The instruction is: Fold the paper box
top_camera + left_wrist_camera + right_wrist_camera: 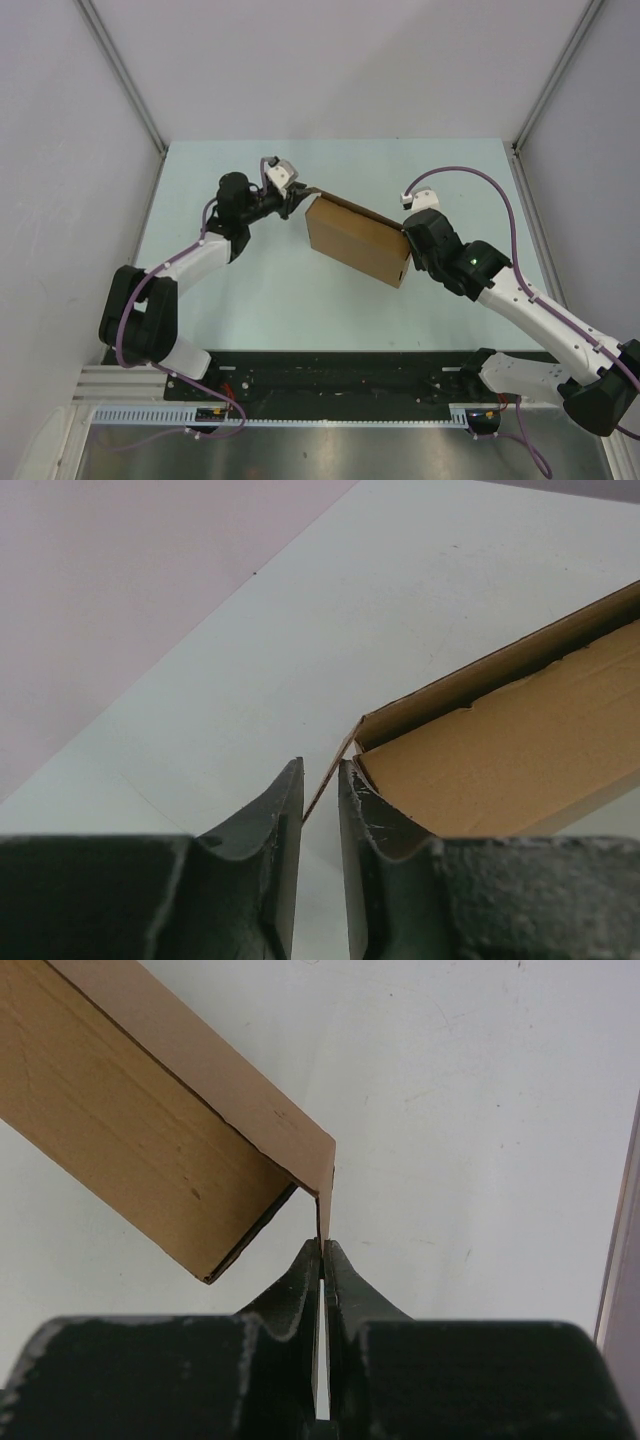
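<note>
Left gripper [320, 770]: jaws narrowly apart around a corner flap of the paper box [500, 750], which stretches ahead to its right. If the flap slips sideways, the jaws could miss or crumple it. Right gripper [322, 1245] pinches the opposite flap just ahead. A hard pull might tear it.

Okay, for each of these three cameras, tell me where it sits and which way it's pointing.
Top external: fixed above and behind the arm bases, looking down on the table; both arms show, left gripper and right gripper at opposite ends of the paper box.
Left wrist: on the left wrist, looking along its fingers, which straddle a box flap.
Right wrist: on the right wrist, looking along its fingers, pinched on another flap.
Shared: all three see the box and table.
</note>
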Controlling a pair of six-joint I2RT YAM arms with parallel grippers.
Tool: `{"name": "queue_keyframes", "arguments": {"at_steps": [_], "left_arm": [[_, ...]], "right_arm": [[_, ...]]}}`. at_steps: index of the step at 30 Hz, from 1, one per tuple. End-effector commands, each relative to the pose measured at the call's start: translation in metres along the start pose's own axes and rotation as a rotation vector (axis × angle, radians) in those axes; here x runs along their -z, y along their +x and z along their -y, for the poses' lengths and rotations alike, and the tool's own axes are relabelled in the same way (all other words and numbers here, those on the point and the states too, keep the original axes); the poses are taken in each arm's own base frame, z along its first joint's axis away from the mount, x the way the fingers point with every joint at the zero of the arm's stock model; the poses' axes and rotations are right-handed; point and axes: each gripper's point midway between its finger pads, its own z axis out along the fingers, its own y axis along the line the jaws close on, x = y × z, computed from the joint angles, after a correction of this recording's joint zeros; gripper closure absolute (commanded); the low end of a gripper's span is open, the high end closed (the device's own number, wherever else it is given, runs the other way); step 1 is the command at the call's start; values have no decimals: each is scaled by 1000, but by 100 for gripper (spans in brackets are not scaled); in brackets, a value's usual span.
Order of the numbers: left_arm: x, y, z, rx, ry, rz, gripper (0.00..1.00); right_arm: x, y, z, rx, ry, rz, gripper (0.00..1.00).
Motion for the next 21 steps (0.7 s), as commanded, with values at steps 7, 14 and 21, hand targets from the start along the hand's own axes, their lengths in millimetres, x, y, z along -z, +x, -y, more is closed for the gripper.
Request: {"name": "queue_keyframes", "arguments": {"at_steps": [7,14,21], "left_arm": [[6,-23,15,-32,38,53,97],[10,-31,29,13,43,74,100],[11,-46,33,46,43,73,100]], "right_arm": [[3,-6,-3,-18,-27,24,97],[5,-9,-5,-33,-41,35,97],[5,-12,-9,-20,-57,31,97]]}}
